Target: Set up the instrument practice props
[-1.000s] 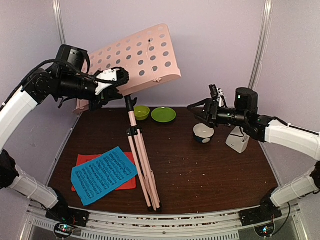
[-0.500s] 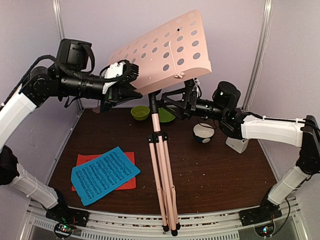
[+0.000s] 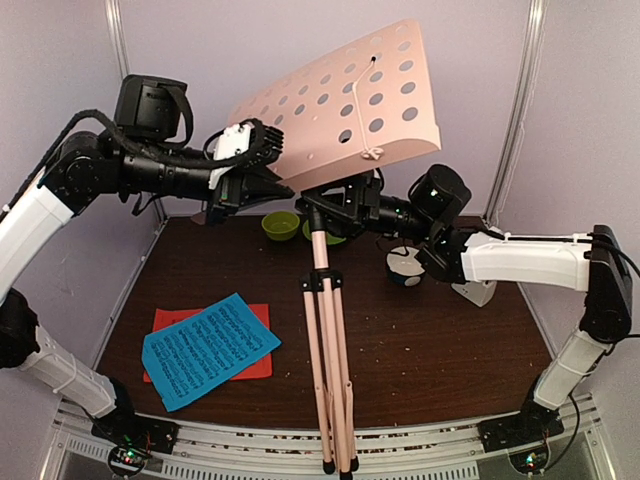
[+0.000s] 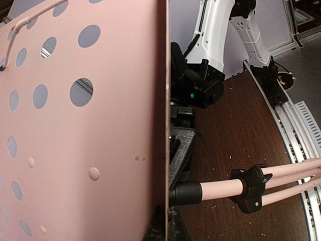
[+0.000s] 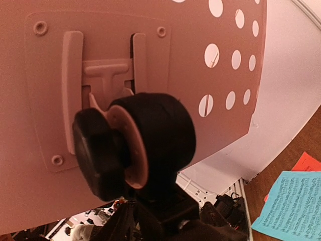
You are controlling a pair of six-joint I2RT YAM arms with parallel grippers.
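High rear overview, wrist cameras close-up — all share stand (image 4: pixel 115 125)

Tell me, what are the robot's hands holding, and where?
The left hand pinches the pale pink hole-dotted music stand by a lower corner of its desk. The right hand is at the black joint under the desk; grip unclear.

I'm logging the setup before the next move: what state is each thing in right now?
Stand: legs folded, desk tilted.
Blue sheet: flat, lying over the red one.
Red sheet: flat, mostly covered.
Metronome: mostly hidden behind the right arm.
Left gripper: shut on the desk's edge.
Right gripper: at the neck, grip unclear.
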